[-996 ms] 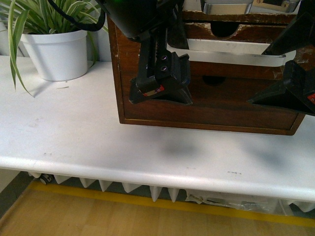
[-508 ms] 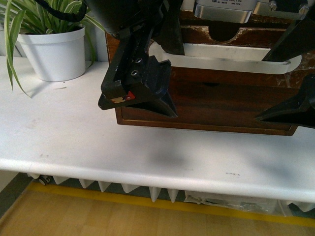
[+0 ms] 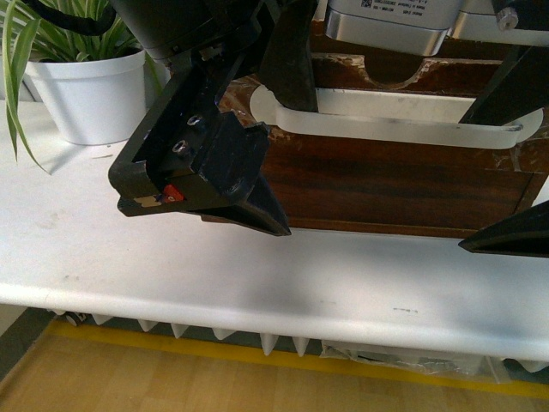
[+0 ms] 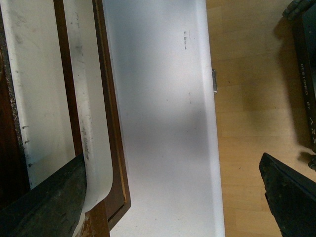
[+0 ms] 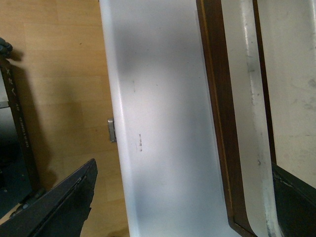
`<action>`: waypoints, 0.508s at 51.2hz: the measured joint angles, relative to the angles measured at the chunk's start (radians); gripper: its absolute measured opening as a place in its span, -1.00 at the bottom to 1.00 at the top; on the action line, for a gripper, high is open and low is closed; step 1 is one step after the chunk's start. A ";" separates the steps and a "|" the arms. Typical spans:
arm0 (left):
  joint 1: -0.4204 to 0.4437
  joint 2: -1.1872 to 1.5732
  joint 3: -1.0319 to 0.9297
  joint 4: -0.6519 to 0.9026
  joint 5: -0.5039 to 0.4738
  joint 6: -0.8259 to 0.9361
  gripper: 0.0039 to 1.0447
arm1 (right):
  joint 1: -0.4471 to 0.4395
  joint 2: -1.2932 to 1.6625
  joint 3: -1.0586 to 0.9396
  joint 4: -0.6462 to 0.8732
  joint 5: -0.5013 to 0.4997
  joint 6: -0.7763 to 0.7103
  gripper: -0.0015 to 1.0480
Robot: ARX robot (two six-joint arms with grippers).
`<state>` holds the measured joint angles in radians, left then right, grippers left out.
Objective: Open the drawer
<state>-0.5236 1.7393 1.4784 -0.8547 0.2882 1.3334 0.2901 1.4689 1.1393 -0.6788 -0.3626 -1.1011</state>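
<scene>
Dark brown wooden drawer [image 3: 386,184], long white handle [image 3: 386,129] across front

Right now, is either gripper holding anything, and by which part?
Nothing is clamped: left gripper and right gripper are open, each hooking one finger behind the white handle of the drawer.

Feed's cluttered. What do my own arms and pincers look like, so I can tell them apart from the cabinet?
The left pincer and right pincer are both matte black, with broad wedge-shaped fingers tapering to points. The left one's near finger has two screw holes and a small red patch beside a pale label. A black cable loops near the top of the left arm.
</scene>
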 joint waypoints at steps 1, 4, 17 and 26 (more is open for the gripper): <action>0.000 -0.003 -0.003 0.000 0.001 0.002 0.89 | 0.000 0.000 0.000 -0.002 -0.003 -0.002 0.83; 0.000 -0.012 -0.012 0.000 0.003 0.002 0.89 | 0.000 -0.001 -0.001 -0.007 -0.014 -0.007 0.83; 0.002 -0.053 -0.079 0.155 0.032 -0.050 0.89 | -0.005 -0.012 -0.026 0.055 -0.059 0.023 0.83; 0.011 -0.117 -0.167 0.307 0.045 -0.138 0.89 | -0.022 -0.069 -0.069 0.145 -0.158 0.106 0.83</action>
<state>-0.5129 1.6218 1.3109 -0.5472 0.3336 1.1950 0.2680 1.3994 1.0698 -0.5335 -0.5201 -0.9947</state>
